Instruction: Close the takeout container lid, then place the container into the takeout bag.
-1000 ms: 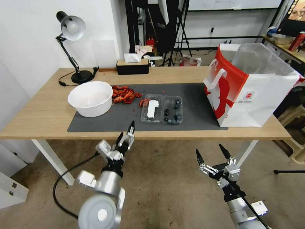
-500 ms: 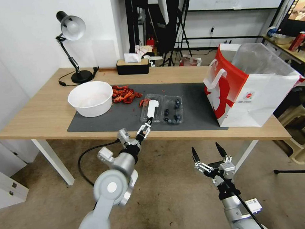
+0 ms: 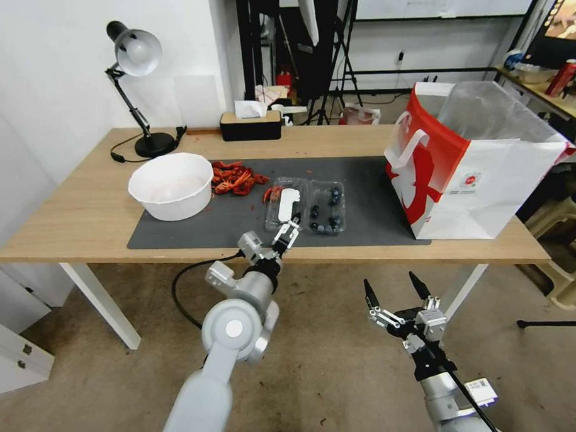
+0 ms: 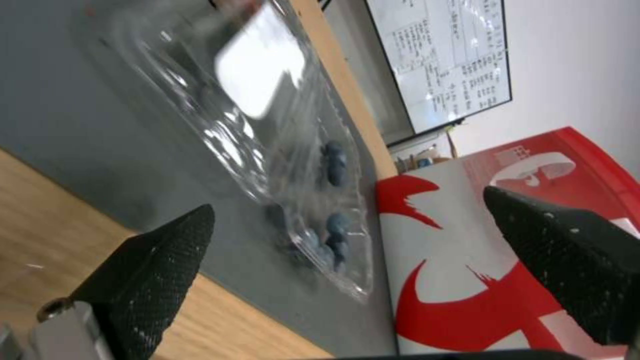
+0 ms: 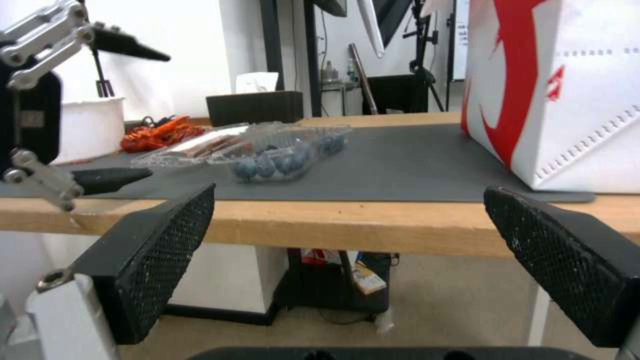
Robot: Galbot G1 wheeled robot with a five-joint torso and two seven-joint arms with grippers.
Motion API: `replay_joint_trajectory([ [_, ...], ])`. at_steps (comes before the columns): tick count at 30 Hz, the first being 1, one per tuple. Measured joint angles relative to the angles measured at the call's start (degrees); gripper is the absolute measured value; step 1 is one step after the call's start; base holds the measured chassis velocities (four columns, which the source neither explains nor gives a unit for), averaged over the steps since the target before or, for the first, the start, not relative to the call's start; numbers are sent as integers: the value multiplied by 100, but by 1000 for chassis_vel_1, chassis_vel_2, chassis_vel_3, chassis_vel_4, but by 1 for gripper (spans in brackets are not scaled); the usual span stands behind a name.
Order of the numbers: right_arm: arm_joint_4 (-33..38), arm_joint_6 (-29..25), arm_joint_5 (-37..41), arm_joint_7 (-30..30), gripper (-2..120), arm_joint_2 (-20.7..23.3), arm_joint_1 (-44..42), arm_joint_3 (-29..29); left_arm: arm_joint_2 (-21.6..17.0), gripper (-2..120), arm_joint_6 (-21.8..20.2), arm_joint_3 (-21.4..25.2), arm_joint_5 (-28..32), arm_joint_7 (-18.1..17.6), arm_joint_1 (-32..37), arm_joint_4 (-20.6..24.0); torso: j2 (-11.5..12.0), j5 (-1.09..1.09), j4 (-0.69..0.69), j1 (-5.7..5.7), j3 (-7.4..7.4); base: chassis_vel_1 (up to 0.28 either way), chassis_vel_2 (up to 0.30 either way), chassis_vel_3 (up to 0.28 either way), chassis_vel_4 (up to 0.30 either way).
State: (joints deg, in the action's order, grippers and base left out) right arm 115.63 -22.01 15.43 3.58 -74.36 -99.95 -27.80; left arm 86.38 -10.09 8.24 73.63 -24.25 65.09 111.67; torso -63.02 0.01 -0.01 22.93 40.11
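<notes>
- Your left claw [image 3: 291, 229] has advanced from below the counter [image 3: 80, 217] edge to the near edge of the takeout container [image 3: 305, 206], jaws spread wide.
- The lid [image 3: 286, 205] lies flat open on the mat, so closing hasn't begun.
- Your right claw [image 3: 394, 290] waits low, wide open.

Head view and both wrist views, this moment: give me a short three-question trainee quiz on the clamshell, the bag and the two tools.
1. True or false: the takeout container lies open, its lid flat on the grey mat.
2. Which tool is at the container's near edge? A) left tool B) right tool
3. Fill in: the takeout bag stands to the container's ____ as the robot sees it.

Key: 1 true. 2 A; the left tool is open by the lid's near edge, while the right tool hangs open below the table edge. 3 right.
</notes>
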Motion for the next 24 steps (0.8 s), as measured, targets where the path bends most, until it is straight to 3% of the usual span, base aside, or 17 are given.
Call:
replay_joint_trajectory([
  [24,-23,-79,63,5,100,41,-73,-82,167,100,80,-86,-43,-128,-385,-500,-1,-1,1,-1,-1,0,0,0,0],
])
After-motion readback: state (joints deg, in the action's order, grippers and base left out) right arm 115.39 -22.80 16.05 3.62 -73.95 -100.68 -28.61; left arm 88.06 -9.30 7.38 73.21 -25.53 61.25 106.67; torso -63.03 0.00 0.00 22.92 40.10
